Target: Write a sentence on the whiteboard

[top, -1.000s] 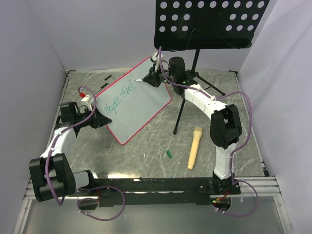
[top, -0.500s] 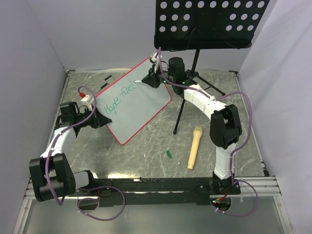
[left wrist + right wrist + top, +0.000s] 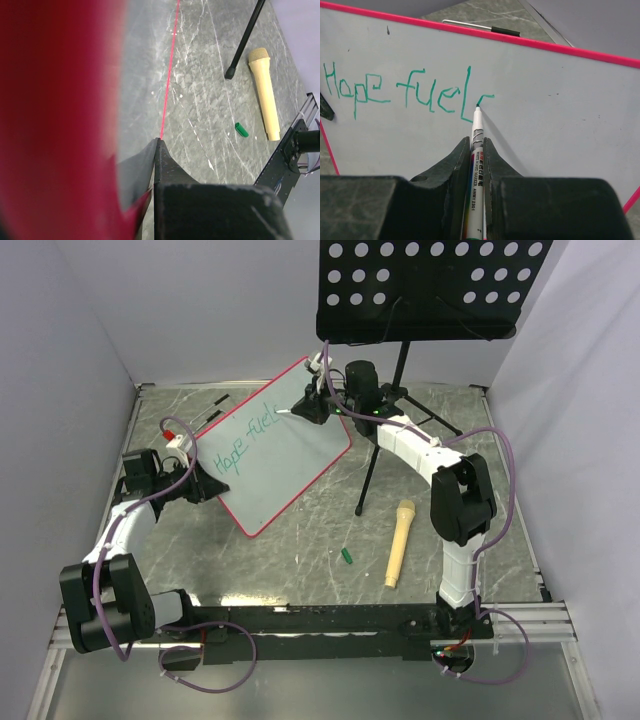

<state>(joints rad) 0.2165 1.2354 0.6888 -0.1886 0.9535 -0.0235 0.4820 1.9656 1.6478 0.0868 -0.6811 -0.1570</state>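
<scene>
The whiteboard (image 3: 275, 450), white with a pink-red frame, stands tilted on the table. My left gripper (image 3: 205, 482) is shut on its lower left edge; in the left wrist view the frame (image 3: 60, 115) fills the left side as a red blur. The sentence (image 3: 405, 92) reads "Hope fuel" in teal-green, with a fresh curved stroke after it. My right gripper (image 3: 477, 145) is shut on a white marker (image 3: 476, 150), whose tip touches the board at that stroke. In the top view the right gripper (image 3: 308, 406) is at the board's upper right.
A black perforated music stand (image 3: 430, 285) rises at the back, its tripod legs (image 3: 375, 475) right of the board. A tan toy microphone (image 3: 398, 542) and a small green marker cap (image 3: 346, 556) lie on the grey marble table. Grey walls enclose the cell.
My right gripper has shifted slightly along the board with the marker, adding a stroke after "fuel". The left arm and the board have not moved.
</scene>
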